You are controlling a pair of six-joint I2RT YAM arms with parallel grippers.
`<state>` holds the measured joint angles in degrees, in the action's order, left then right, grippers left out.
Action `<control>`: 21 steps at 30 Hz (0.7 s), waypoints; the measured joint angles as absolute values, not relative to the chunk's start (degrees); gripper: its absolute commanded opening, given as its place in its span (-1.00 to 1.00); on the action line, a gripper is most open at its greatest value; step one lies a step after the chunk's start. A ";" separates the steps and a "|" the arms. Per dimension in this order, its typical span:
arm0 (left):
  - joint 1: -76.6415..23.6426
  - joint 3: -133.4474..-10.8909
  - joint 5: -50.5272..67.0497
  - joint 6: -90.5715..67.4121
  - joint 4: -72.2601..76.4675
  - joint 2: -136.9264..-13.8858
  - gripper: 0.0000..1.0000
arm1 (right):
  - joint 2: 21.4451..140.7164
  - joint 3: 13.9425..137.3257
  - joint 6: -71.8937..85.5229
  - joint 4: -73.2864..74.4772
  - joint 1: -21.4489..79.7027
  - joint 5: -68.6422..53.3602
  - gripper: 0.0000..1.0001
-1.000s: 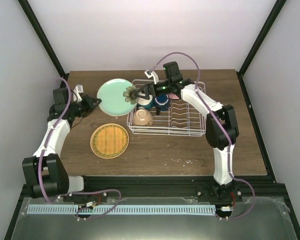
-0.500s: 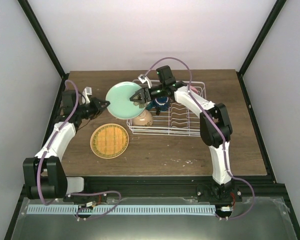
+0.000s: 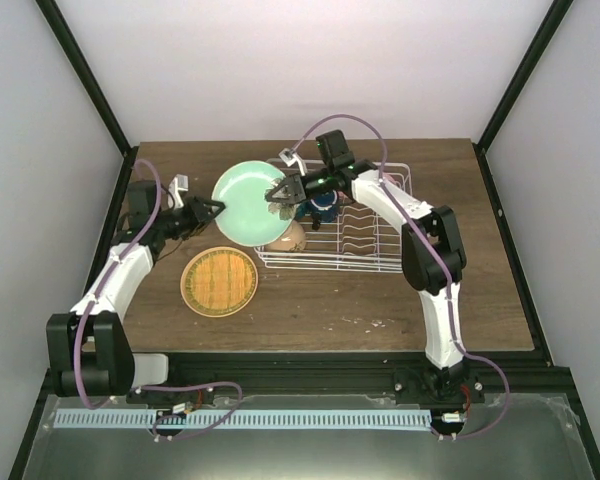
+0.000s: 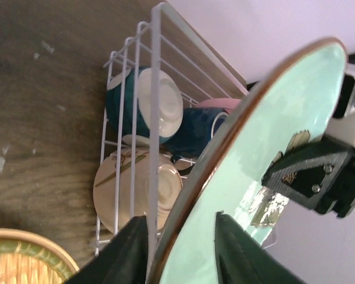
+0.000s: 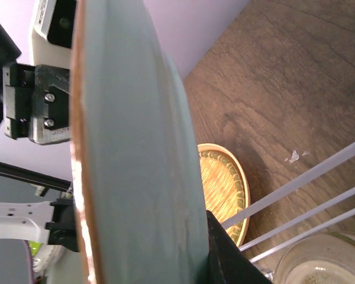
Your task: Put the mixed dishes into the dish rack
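While right gripper [image 3: 278, 193] clamps the glossy mint plate [image 3: 242, 202], left gripper [image 3: 217, 211] straddles it (grip unclear).

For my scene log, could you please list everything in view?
mint-green plate: one, off the table at the rack's left end
tan-yellow plate: one, flat on the table, front left
dish rack: one, white wire, table centre
cream bowl: one, rack's near-left corner
white-and-blue bowl: one, in the rack
dark blue mug: one, in the rack
pink plate: one, edge showing behind the mug
table: one, dark wood
left fingers: two, black, straddling the mint-green plate's rim
right fingers: two, black, on its opposite edge
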<state>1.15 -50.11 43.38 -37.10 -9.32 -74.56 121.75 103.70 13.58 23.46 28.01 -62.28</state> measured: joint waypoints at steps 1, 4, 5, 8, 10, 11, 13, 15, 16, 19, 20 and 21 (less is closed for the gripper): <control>1.17 -50.13 43.44 -37.67 -9.56 -74.63 -0.06 | 121.75 103.72 12.14 23.53 28.40 -61.63 -0.99; 1.37 -50.19 43.44 -38.65 -10.15 -74.70 0.24 | 121.69 103.74 8.84 24.29 29.10 -59.96 -0.99; 1.37 -50.33 43.55 -38.98 -10.37 -74.72 0.32 | 121.62 103.74 7.77 24.60 29.26 -59.51 -0.99; 1.74 -52.12 43.48 -38.74 -12.40 -74.85 0.52 | 120.90 104.12 3.57 26.94 29.52 -57.17 -0.99; 2.96 -54.39 43.83 -38.35 -13.26 -74.83 0.65 | 119.68 104.53 0.16 29.61 29.52 -53.25 -0.99; 4.01 -56.16 44.29 -38.35 -13.43 -74.83 0.72 | 118.89 104.53 -1.04 31.05 29.50 -51.07 -0.99; 6.90 -59.92 45.21 -38.11 -13.39 -74.83 0.85 | 117.01 104.53 -3.36 33.36 29.39 -48.01 -0.99; 10.37 -63.37 45.69 -37.52 -13.41 -74.81 0.89 | 114.34 104.53 -6.81 35.92 29.28 -43.11 -0.99; 11.84 -64.69 45.80 -37.08 -13.63 -74.78 0.90 | 112.84 104.53 -8.58 37.26 29.17 -40.27 -0.99; 14.94 -67.57 46.04 -35.77 -15.00 -74.83 0.91 | 108.66 104.53 -13.72 40.56 28.62 -32.64 -0.99; 15.42 -68.20 46.11 -35.51 -15.44 -74.91 0.91 | 107.50 104.53 -14.92 41.30 28.47 -30.92 -0.99; 15.62 -68.62 46.24 -35.31 -15.66 -75.09 0.91 | 105.91 104.51 -16.78 42.37 28.23 -28.77 -0.99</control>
<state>15.62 -68.62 46.24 -35.31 -15.66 -75.09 105.91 104.51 -16.78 42.37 28.23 -28.77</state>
